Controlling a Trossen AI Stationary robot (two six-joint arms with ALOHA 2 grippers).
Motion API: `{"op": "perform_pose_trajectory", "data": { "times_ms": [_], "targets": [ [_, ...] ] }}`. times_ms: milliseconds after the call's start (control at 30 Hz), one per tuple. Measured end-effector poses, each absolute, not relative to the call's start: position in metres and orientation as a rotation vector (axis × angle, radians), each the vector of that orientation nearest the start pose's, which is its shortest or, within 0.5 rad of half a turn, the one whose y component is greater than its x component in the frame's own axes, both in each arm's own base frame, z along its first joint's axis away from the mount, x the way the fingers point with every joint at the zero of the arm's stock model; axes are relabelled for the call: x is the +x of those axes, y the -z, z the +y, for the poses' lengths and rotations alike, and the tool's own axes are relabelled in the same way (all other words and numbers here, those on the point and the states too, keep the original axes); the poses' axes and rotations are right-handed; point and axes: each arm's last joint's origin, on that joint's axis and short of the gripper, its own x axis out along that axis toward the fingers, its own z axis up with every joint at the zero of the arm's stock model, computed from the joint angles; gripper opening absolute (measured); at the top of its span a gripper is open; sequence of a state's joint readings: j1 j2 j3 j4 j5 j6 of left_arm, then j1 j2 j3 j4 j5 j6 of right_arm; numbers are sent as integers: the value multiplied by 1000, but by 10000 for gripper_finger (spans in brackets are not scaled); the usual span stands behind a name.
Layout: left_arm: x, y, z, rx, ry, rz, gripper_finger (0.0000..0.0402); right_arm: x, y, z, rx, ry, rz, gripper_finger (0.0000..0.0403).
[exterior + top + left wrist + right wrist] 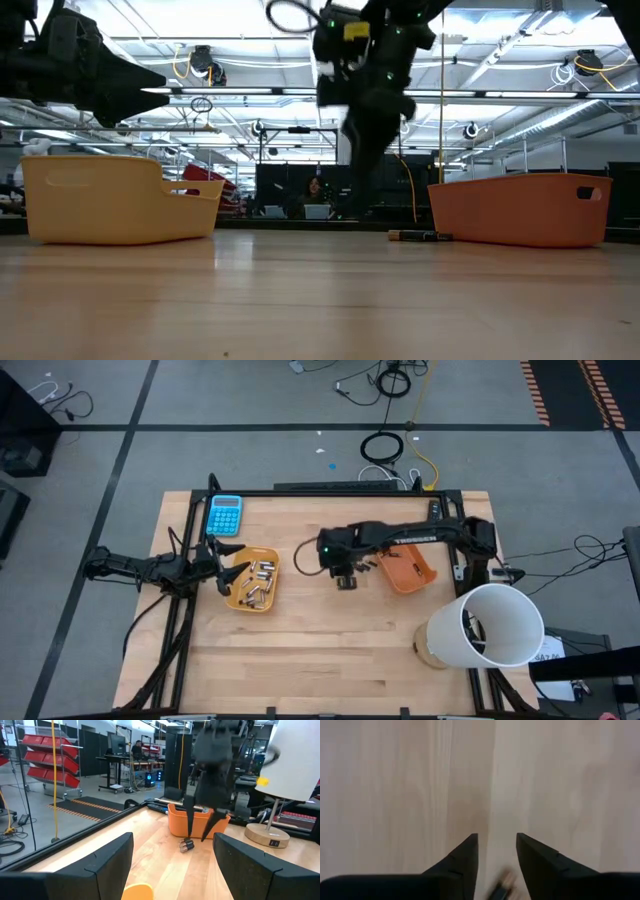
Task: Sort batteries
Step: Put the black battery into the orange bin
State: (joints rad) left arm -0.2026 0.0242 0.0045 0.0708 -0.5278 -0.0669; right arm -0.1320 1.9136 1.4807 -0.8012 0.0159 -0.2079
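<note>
Wooden table (330, 650), high view: yellow tray (252, 582) holds batteries (258, 582); left pincer (222, 560) spread at its rim; right pincer (345, 582) beside orange tray (407, 568).
Left wrist view: battery (186, 845) on table before orange tray, under spread right pincer.

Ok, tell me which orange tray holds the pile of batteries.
The lighter yellow-orange tray beside the left claw: batteries fill it. The darker orange tray by the right claw shows only a couple.

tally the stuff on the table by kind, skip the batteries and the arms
trays: 2 (yellow tray, orange tray)
calculator: 1
lamp: 1
remote: 1
total: 5
</note>
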Motion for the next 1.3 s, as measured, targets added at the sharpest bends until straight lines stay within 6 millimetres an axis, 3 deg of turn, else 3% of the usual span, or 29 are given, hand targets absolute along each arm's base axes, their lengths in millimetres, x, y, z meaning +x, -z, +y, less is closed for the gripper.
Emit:
{"op": "perform_pose_trajectory", "data": {
  "times_ms": [200,433,567,933,1300],
  "targets": [
    [96,-170,-5,-85,-323,-59,281,382,-193,-44,-259,-136,1378,177],
    [96,-170,-5,-85,-323,-59,281,384,-172,-30,-572,-199,1501,263],
    [96,-170,-5,-84,-323,-59,281,382,-156,-26,-640,-284,1592,291],
    [96,-170,-5,-85,-323,-59,281,378,-149,-38,-608,-336,1646,280],
    [96,-170,-5,-85,-323,-59,281,379,-150,-42,-826,-407,1661,277]
  ]
}}
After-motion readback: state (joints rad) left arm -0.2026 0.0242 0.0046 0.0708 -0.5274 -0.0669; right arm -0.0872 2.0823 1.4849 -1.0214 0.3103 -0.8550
